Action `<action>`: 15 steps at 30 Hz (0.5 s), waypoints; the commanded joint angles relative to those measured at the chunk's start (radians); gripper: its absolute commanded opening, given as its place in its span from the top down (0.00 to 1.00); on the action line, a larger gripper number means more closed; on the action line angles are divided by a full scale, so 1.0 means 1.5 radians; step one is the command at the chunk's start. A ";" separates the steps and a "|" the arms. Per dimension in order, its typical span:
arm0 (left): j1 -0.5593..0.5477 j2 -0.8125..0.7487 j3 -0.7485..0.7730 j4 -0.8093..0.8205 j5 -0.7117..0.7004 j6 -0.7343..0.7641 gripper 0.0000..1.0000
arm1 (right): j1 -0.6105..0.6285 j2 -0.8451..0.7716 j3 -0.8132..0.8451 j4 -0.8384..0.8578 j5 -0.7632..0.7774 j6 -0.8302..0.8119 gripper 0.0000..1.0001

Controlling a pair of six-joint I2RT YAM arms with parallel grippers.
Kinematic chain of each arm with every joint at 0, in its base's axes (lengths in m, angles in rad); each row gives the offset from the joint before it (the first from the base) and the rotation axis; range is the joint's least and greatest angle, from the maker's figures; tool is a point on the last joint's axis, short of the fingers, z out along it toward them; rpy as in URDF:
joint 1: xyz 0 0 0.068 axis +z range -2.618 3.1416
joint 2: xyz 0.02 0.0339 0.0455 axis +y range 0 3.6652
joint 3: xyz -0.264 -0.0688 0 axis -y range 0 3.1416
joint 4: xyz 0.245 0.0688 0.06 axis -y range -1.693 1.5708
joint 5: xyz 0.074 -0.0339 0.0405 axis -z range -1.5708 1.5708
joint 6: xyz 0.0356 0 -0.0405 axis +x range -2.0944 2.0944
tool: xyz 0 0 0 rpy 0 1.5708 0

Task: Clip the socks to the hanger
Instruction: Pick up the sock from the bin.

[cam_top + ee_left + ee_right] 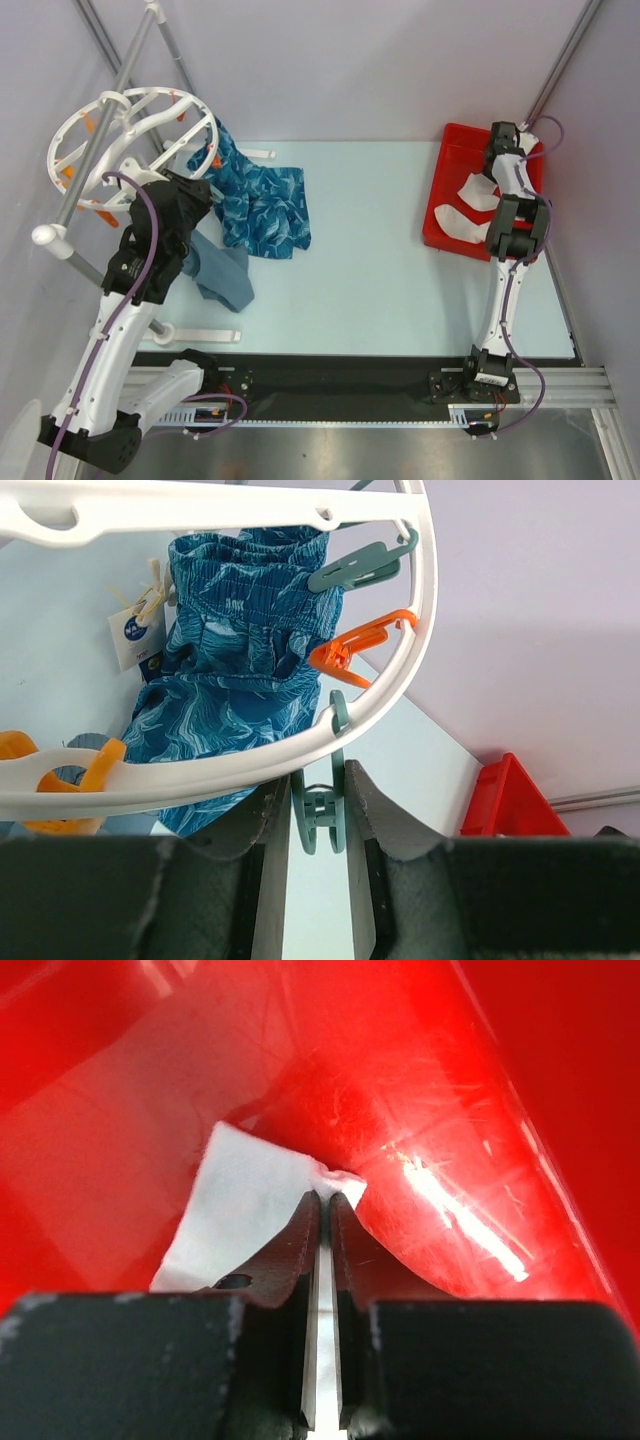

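Observation:
The white round hanger (75,125) with orange clips hangs at the far left. My left gripper (203,185) is at its near rim. In the left wrist view the left gripper (318,802) is shut on a grey-green clip (320,820) that hangs under the hanger's rim (380,695). Two white socks (478,190) (458,222) lie in the red bin (455,140) at the right. My right gripper (497,162) reaches down into the bin. In the right wrist view the right gripper (326,1198) is shut on the edge of a white sock (245,1195).
A blue patterned cloth (260,205) hangs from the hanger down onto the table, and a grey-blue garment (222,275) lies beside my left arm. Grey rack poles (110,100) carry the hanger. An orange clip (355,645) and another grey-green clip (360,565) sit on the rim.

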 commanded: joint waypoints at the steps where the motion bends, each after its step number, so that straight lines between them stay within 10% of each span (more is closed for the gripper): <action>1: 0.004 -0.015 -0.007 0.019 0.014 0.005 1.00 | 0.010 -0.104 0.028 0.013 0.003 -0.025 1.00; 15: 0.004 -0.025 -0.007 -0.002 0.007 -0.003 1.00 | 0.103 -0.510 -0.194 0.152 -0.151 -0.165 1.00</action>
